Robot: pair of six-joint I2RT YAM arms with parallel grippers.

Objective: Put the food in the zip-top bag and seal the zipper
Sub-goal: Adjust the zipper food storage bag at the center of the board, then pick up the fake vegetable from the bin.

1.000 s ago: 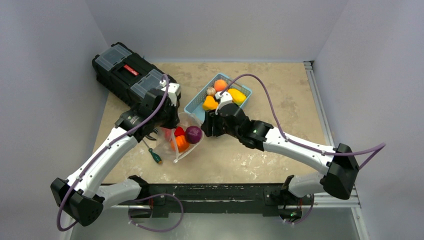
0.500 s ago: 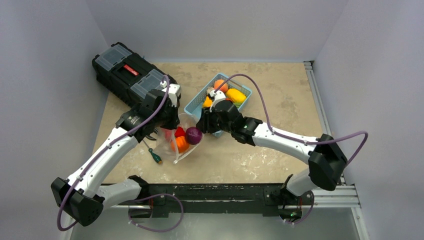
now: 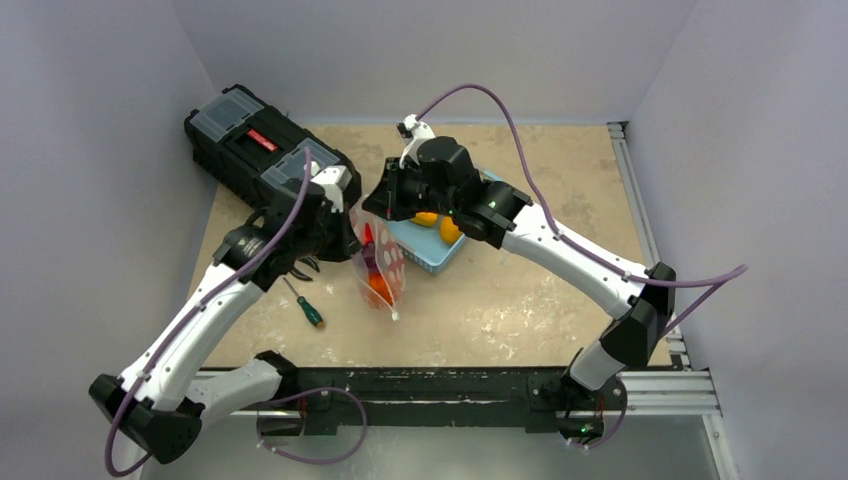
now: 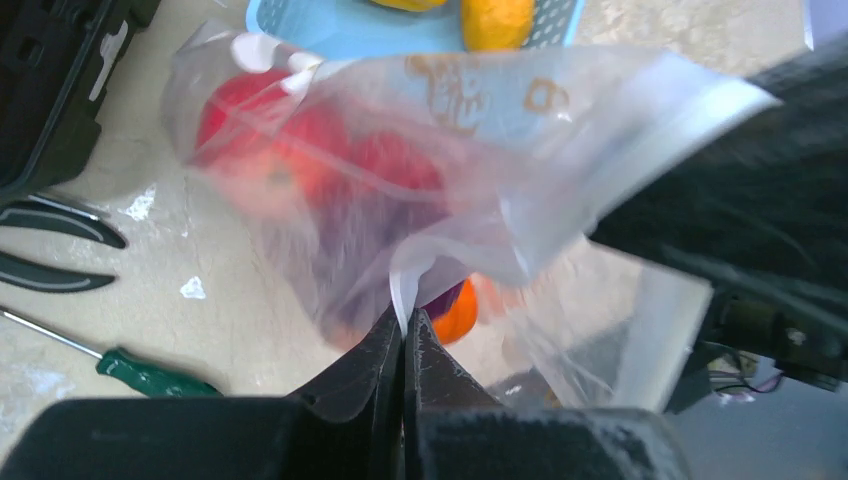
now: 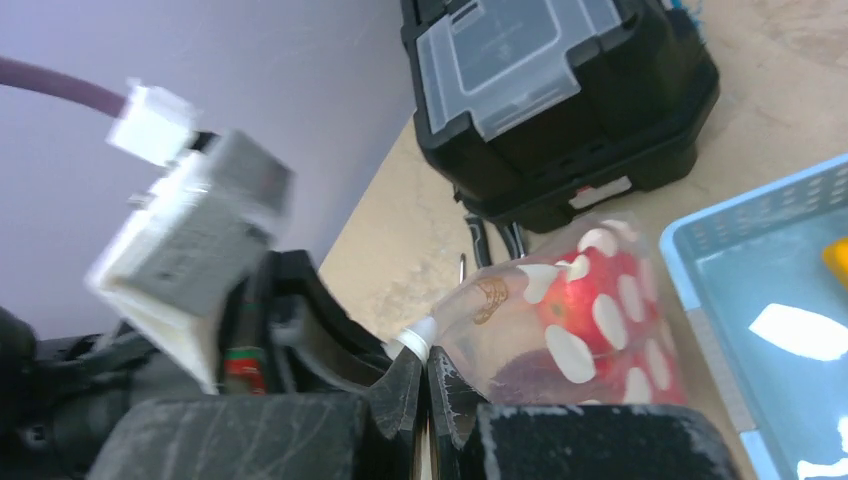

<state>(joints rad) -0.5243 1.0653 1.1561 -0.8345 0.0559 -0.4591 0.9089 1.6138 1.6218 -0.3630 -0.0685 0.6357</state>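
The clear zip-top bag (image 3: 380, 268) hangs off the table between my two grippers, holding red (image 5: 590, 300), purple (image 5: 520, 375) and orange (image 4: 458, 312) food. My left gripper (image 4: 405, 318) is shut on one end of the bag's mouth edge, and the white zipper strip (image 4: 400, 285) runs out of its tips. My right gripper (image 5: 425, 352) is shut on the other end of the zipper (image 5: 415, 338). From above, the left gripper (image 3: 350, 235) and right gripper (image 3: 377, 208) stand close together over the bag. More orange and yellow food (image 3: 450, 232) lies in the blue basket.
The light blue basket (image 3: 432, 258) sits just right of the bag, partly under my right arm. A black toolbox (image 3: 255, 145) stands at the back left. A green-handled screwdriver (image 3: 308, 308) and pliers (image 4: 50, 250) lie on the table left of the bag.
My right arm swung back and left across the basket and shut on the bag's mouth edge. The bag went from being held by my left gripper alone to hanging upright between both grippers.
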